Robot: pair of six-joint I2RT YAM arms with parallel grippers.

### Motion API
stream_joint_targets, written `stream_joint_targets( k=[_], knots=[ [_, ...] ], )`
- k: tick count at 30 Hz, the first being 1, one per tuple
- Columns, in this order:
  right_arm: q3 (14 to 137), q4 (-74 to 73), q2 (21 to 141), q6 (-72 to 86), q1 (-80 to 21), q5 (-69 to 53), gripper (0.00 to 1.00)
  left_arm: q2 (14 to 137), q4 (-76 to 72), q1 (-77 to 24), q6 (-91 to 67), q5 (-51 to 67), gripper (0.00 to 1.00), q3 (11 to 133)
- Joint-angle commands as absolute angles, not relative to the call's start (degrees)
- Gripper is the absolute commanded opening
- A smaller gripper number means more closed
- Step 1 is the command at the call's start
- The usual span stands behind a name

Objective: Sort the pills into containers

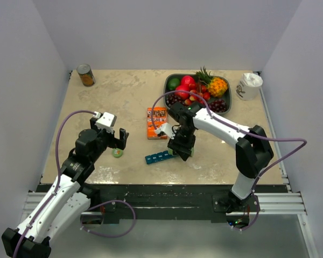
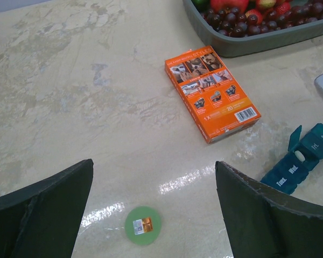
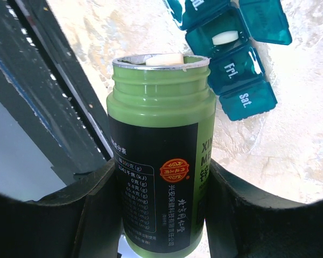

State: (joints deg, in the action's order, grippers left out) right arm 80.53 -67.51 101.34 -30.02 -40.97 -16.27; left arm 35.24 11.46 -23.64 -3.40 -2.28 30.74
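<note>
Just beyond the right gripper's [image 3: 161, 185] jaws, narrow teal-blue plastic pill organiser [image 3: 234, 64] lies w/ lids up, one white pill [image 3: 225, 37] inside. Jaws clamp small green cylindrical bottle [image 3: 161, 140], another pill [image 3: 164, 59] at its mouth: tip slowly, mouth over an open compartment. Left gripper [image 2: 154, 180] gapes wide, empty, round green cap [image 2: 142, 226] btwn its jaws.

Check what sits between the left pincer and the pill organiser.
Only the green cap, flat below the open left pincer; from there to the pill organiser the tabletop is bare, per the left wrist view.
</note>
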Motion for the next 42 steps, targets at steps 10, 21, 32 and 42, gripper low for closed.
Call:
stream_joint_targets(
  k=[10,21,32,42],
  knots=[
    [90.68,-69.52,90.71,-39.27,-35.78,-30.84,0.0,33.14,9.05,-23.2,-2.29,-1.76,0.99,31.99],
    [80.55,-29.42,59.1,-29.13,-20.93,-43.08,0.0,32.34,9.23,-23.2,-2.02,-2.72,0.99,31.9],
    [44.3,-0.26,31.89,1.65,-20.83,-21.9,0.0,32.61,8.96,-23.2,-1.93,-1.85,0.99,31.82],
    [57.29,-26.56,53.95,-22.53,-20.83,-51.16,0.0,32.34,9.05,-23.2,-1.85,-1.14,0.99,31.82]
  ],
)
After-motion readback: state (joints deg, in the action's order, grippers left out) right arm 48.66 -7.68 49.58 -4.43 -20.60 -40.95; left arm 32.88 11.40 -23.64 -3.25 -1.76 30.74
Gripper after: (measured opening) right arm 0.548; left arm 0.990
